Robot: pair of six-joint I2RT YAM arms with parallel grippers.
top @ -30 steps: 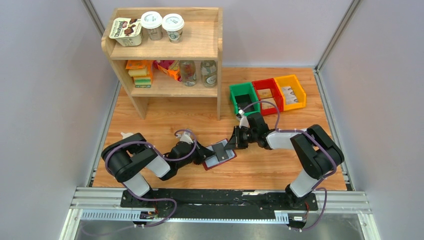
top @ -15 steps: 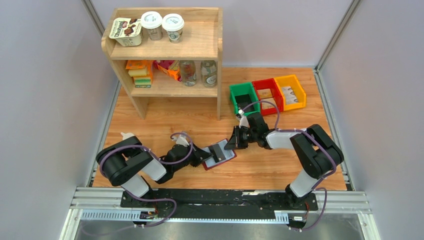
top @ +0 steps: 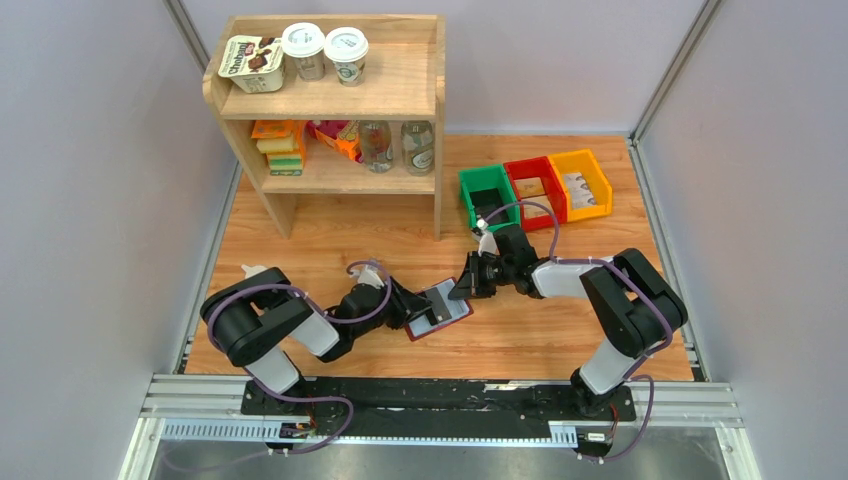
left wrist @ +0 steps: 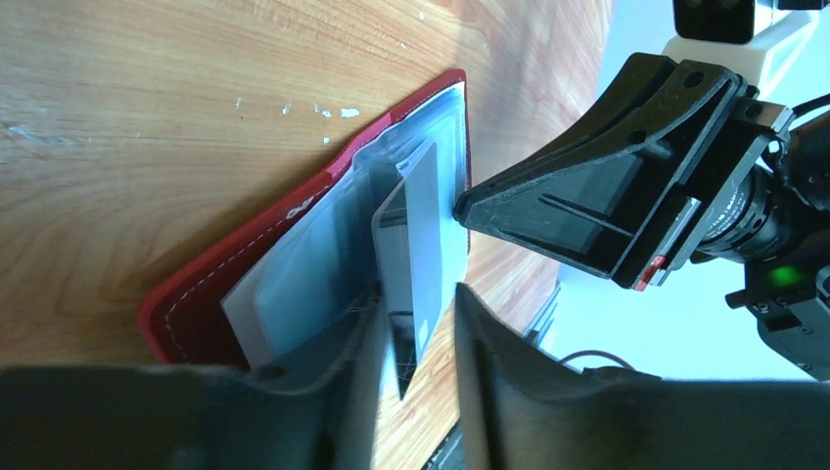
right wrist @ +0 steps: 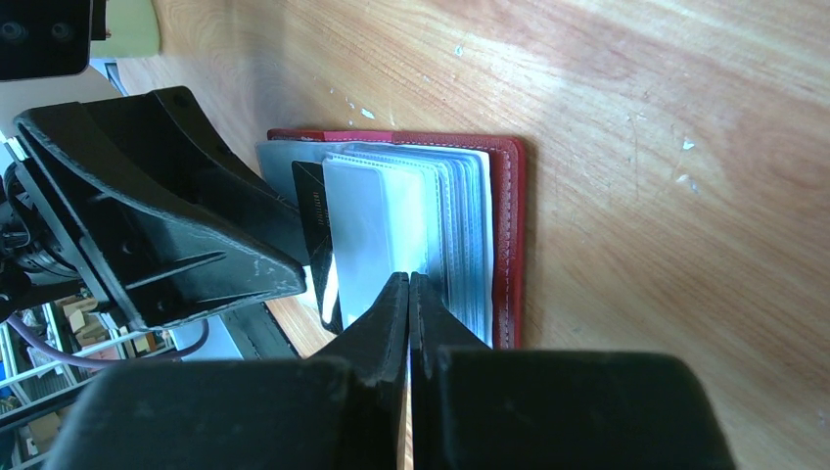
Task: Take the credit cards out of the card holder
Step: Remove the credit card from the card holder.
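The dark-red card holder (top: 440, 308) lies open on the table between my two grippers. In the left wrist view its red cover (left wrist: 196, 294) holds grey-blue sleeves (left wrist: 313, 255). A pale grey card (left wrist: 431, 235) stands up out of them, with a dark card (left wrist: 403, 343) beside it. My left gripper (left wrist: 419, 294) is open, its jaws on either side of these cards. My right gripper (right wrist: 408, 279) is shut, its tip pressed on the sleeves (right wrist: 460, 225) by the red edge (right wrist: 509, 235). The dark card (right wrist: 313, 220) shows there too. From above, the left gripper (top: 408, 306) and the right gripper (top: 458, 292) meet over the holder.
Green (top: 487, 196), red (top: 535, 187) and yellow (top: 580, 183) bins stand at the back right. A wooden shelf (top: 330, 110) with cups, bottles and packets stands at the back left. Grey walls close in both sides.
My left gripper drew back a little from the holder half a second ago and has come forward onto it again. The right gripper has stayed on the holder's far edge.
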